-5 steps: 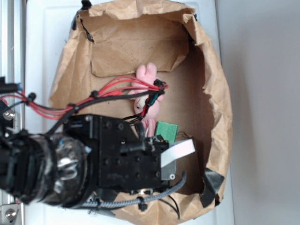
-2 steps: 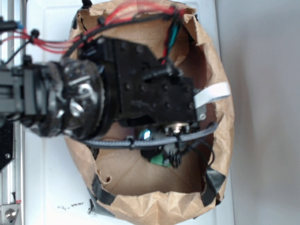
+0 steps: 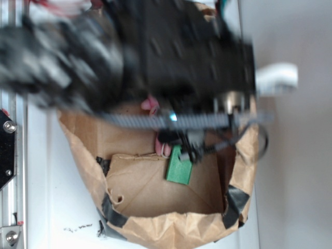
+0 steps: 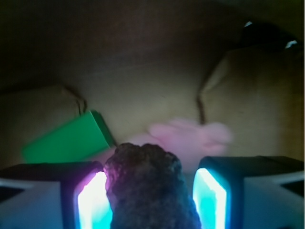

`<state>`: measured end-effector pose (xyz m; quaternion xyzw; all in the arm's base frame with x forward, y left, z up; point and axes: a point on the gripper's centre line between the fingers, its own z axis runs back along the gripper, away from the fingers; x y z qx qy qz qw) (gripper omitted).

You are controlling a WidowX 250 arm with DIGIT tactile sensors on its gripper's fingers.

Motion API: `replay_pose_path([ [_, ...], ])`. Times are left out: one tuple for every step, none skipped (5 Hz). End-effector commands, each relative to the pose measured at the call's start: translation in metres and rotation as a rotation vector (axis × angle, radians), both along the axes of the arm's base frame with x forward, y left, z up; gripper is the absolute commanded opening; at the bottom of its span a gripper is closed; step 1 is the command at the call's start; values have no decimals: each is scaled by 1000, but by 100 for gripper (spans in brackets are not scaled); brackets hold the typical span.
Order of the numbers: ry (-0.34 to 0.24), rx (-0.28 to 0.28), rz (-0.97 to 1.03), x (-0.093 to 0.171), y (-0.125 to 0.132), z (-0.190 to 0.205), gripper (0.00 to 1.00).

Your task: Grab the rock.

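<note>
arm (image 3: 155, 57): your black, blurred bulk
cable (image 3: 171, 120): grey braided sleeve, small blue light
ribbon (image 3: 277, 78): white, flat
fingers (image 4: 209, 195): dark pads glowing cyan and pink

Motion-blurred arm (image 3: 129, 52) hides most of the pink bunny (image 3: 150, 104); the rock (image 4: 150, 188) runs off the wrist view's lower edge.

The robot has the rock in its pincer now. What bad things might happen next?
1. The rock might slip. It is lumpy and sits against both glowing pads, but the pincer may not be squeezing it firmly.
2. If it falls, it could land on the pink bunny or the green block below.
3. The exterior view is blurred as if the arm is moving fast; its cables hang near the paper wall and might snag.
</note>
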<state>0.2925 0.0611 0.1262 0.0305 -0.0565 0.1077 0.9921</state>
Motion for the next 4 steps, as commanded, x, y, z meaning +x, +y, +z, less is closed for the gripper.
replay_pose_path([
  [-101, -142, -128, -18, 29, 92, 0],
  [-108, -181, -141, -24, 31, 109, 0],
  [-131, -142, -170, -29, 8, 111, 0],
  [-168, -91, -196, -40, -27, 106, 0],
])
